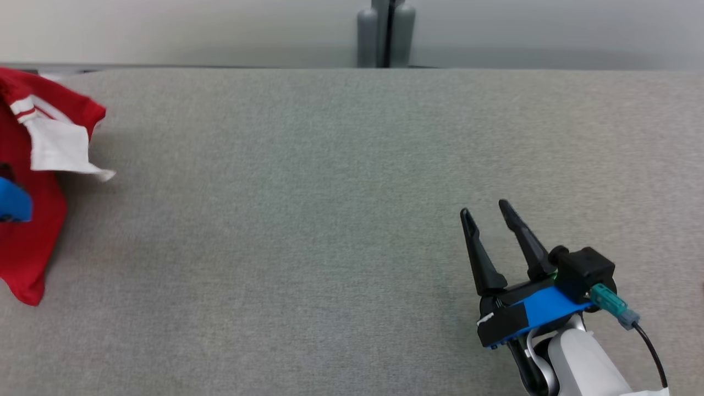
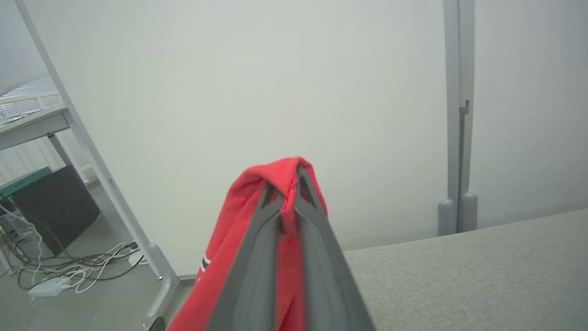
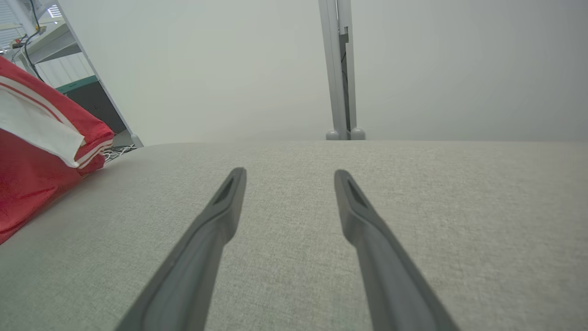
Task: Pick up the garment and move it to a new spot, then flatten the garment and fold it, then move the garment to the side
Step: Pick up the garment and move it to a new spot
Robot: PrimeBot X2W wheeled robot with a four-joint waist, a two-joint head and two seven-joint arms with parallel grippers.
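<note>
garment (image 1: pixel 30 247): red with white panel, bunched at the far left edge of the tabletop (image 1: pixel 308 220)
left gripper (image 2: pixel 288 184): clamped on a red fold of garment, fold draped over the tips
tabletop: grey fabric
right gripper (image 1: pixel 484 208): lower right, fingers apart, well apart from garment

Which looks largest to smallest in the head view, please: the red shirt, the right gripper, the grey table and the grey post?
1. grey table
2. red shirt, though cut off by the frame edge
3. right gripper, nearer the camera, so close to the shirt
4. grey post
</note>
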